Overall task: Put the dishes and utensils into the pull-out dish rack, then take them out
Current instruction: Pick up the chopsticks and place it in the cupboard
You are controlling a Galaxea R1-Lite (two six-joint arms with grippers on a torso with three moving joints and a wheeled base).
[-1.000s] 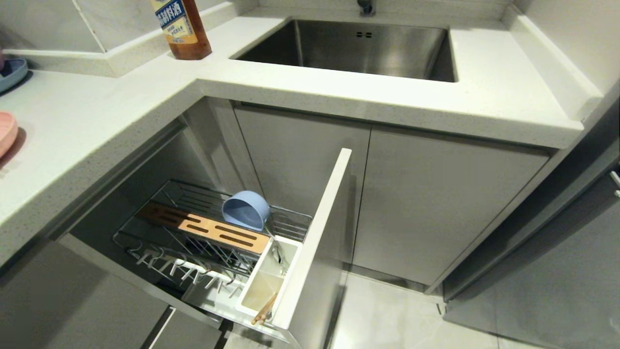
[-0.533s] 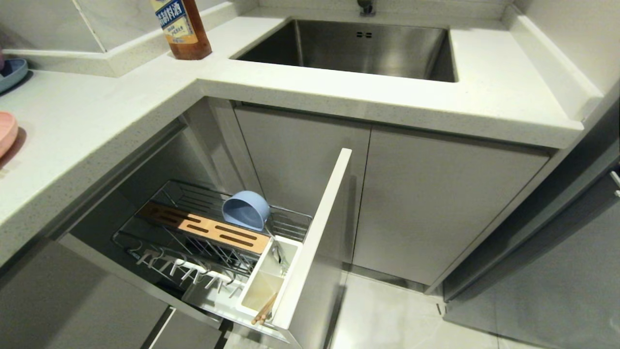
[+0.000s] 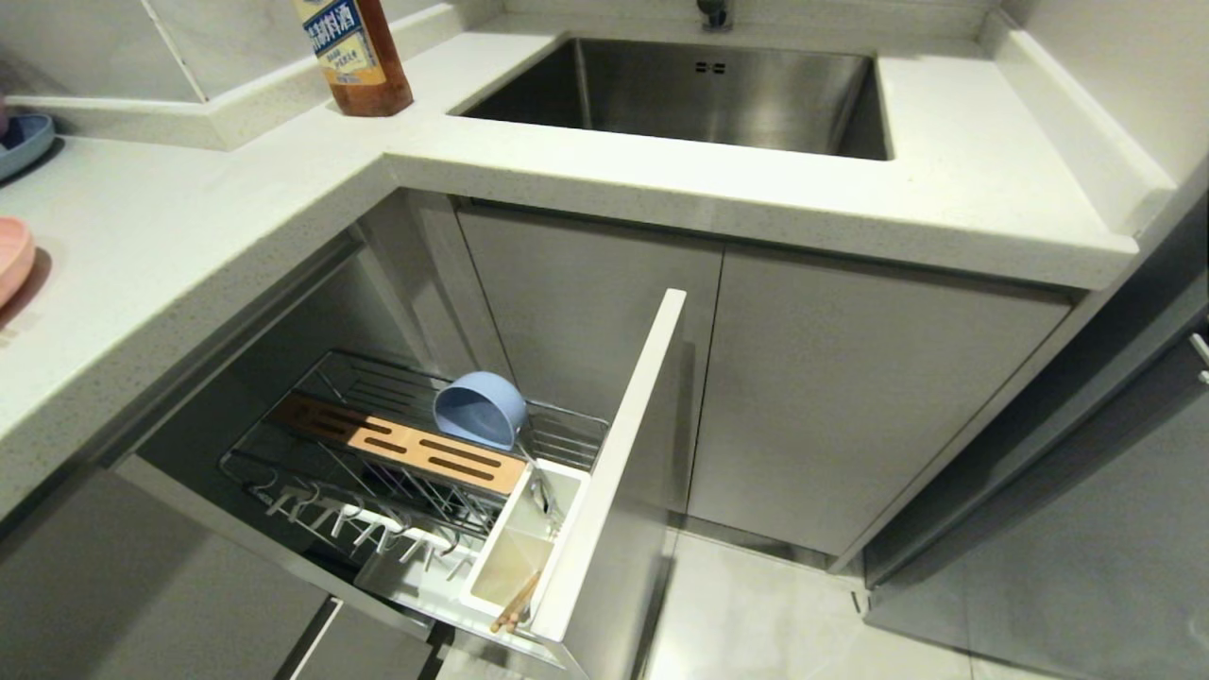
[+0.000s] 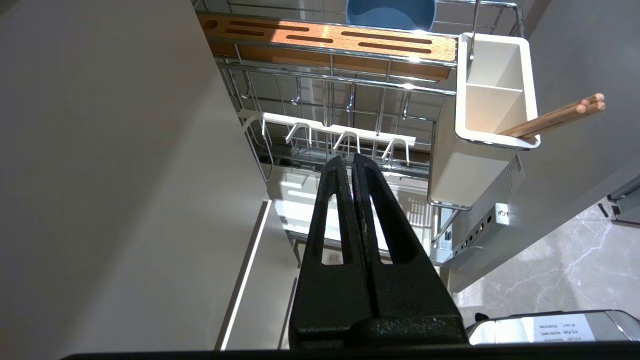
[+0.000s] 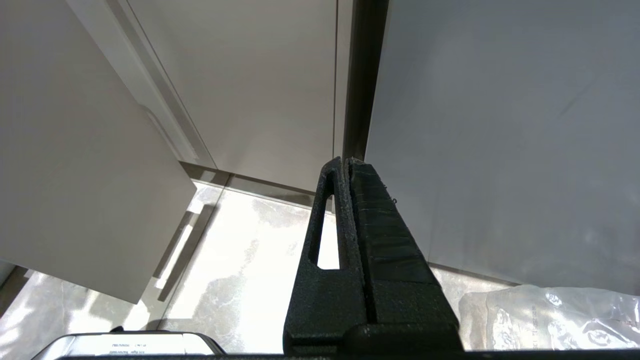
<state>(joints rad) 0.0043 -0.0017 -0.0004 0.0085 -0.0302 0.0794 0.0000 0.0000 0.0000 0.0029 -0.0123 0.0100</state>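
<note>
Nothing in the head view differs from a second ago; every object lies exactly where it lay, and neither of my arms shows there. One pull-out dish rack (image 3: 378,463) stands drawn out below the worktop (image 3: 189,246), its pale front panel (image 3: 614,453) edge-on to me. One light-blue bowl (image 3: 480,409) rests tipped on its side on the wire, just behind the one slotted wooden strip (image 3: 401,444). One white utensil cup (image 3: 529,538) sits against the front panel; a few chopsticks (image 3: 515,602) lean out of its near compartment, and some thin metal handles (image 3: 546,498) stand in the far one, though I cannot count them. One pale-pink plate (image 3: 14,257) lies on the worktop at the far left edge; one darker blue plate (image 3: 24,142) sits further back. One brown bottle (image 3: 354,57) stands beside the one steel sink (image 3: 689,90). My left jaws (image 4: 348,160) are pressed together, holding nothing, low beside the rack's row of white-tipped hooks (image 4: 340,137); my right jaws (image 5: 345,162) are likewise closed and empty, facing plain cabinet doors (image 5: 250,90) above the floor (image 5: 240,270).
</note>
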